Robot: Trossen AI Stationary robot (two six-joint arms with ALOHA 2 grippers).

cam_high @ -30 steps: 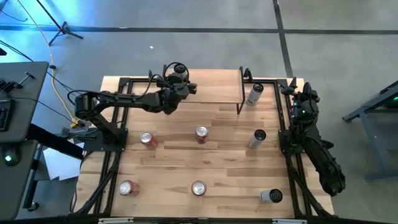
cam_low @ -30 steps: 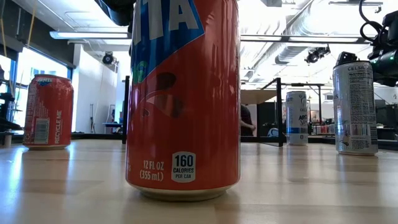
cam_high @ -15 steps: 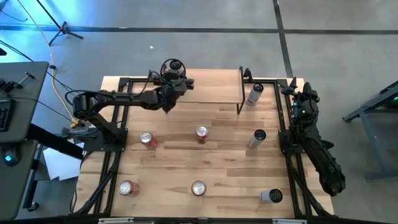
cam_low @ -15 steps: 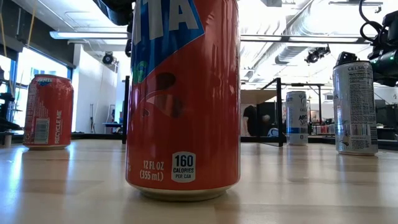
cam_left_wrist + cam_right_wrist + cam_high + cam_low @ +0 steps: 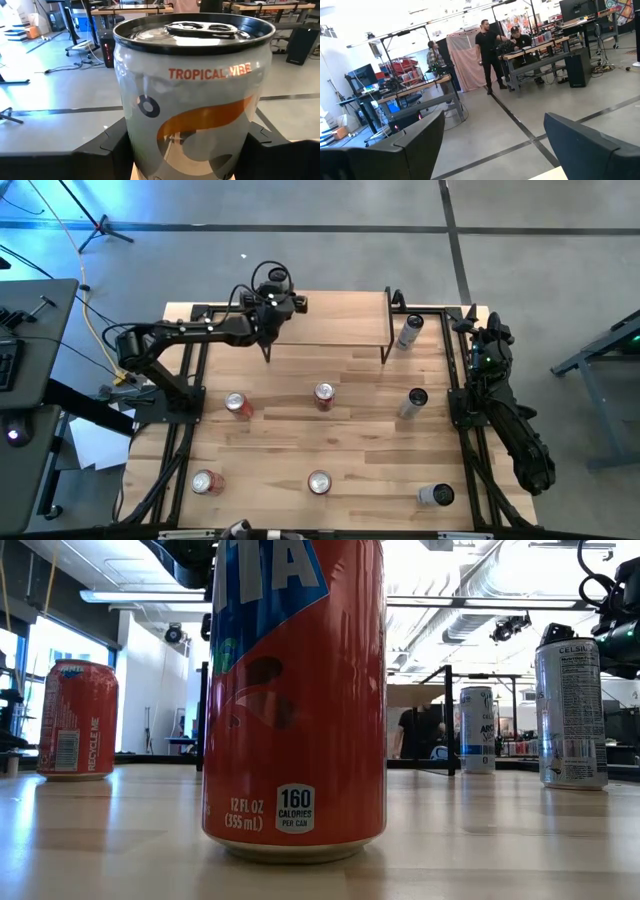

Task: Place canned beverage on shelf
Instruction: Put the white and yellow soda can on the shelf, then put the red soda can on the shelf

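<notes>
The left gripper (image 5: 274, 288) held a silver can (image 5: 192, 95) tight between its jaws over the shelf (image 5: 340, 320), not yet set down, while the right gripper (image 5: 480, 330) waited apart with jaws open and empty.

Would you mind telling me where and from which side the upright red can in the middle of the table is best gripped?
Grip the red can across its round body below the rim, coming straight down from above. It stands upright with bare table all round, so fingers fit either side.

My 2 arms are matte black, built of blocky jointed segments. My left arm (image 5: 195, 335) carries small pale dots along its forearm and looped black cable near the wrist. My right arm (image 5: 505, 415) shows a tiny green light.
</notes>
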